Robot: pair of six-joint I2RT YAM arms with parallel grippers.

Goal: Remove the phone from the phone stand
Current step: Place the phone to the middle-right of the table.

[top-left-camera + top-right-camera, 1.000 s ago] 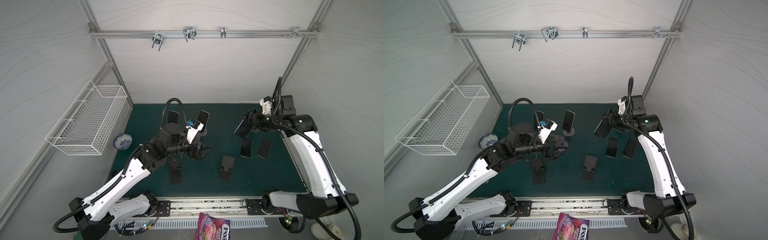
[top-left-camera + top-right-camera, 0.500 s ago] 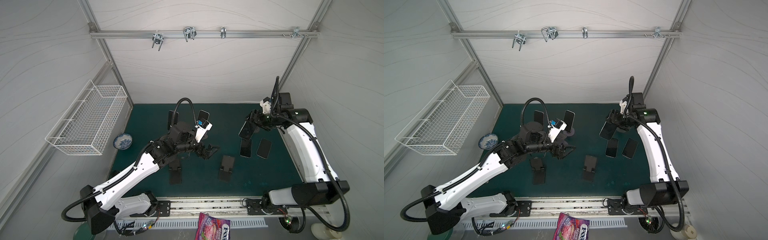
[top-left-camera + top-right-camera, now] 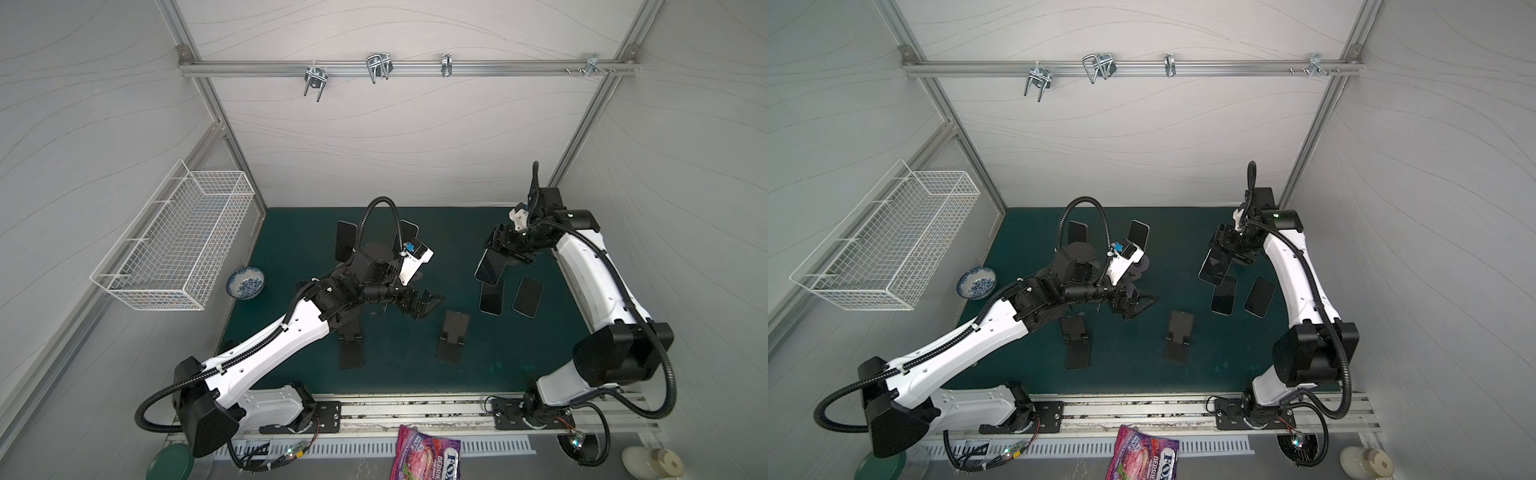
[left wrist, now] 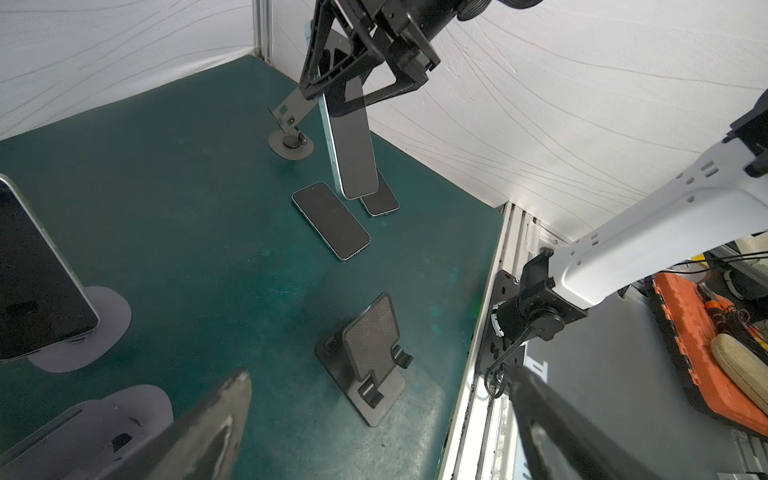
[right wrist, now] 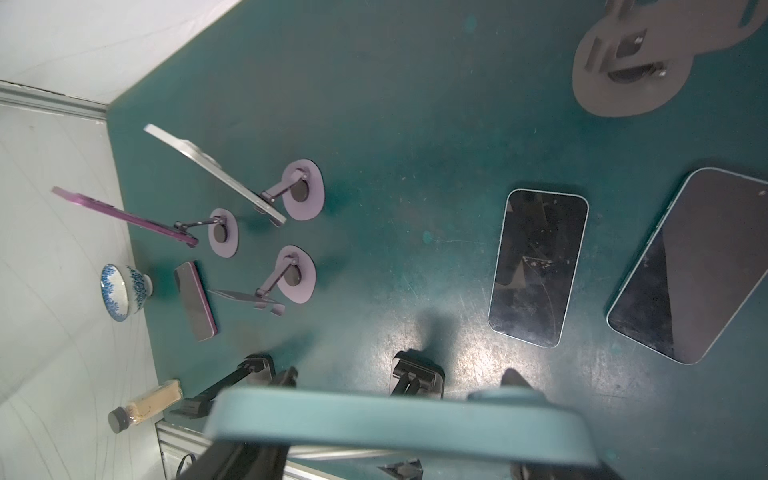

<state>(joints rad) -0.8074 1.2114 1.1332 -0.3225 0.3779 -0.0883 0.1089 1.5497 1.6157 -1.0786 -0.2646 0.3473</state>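
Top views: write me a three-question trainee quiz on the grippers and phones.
1. True or false: the left gripper holds a phone.
2. The right gripper is shut on: A) a spoon, B) a teal phone, C) a cup?
3. How many flat phones lie on the mat below the held phone?
Key: 1 false, its jaws are open and empty; 2 B; 3 two.

Dark-screened, teal-edged phone point(image 4: 353, 149) tilted aloft beside round-based stand point(image 4: 291, 146)
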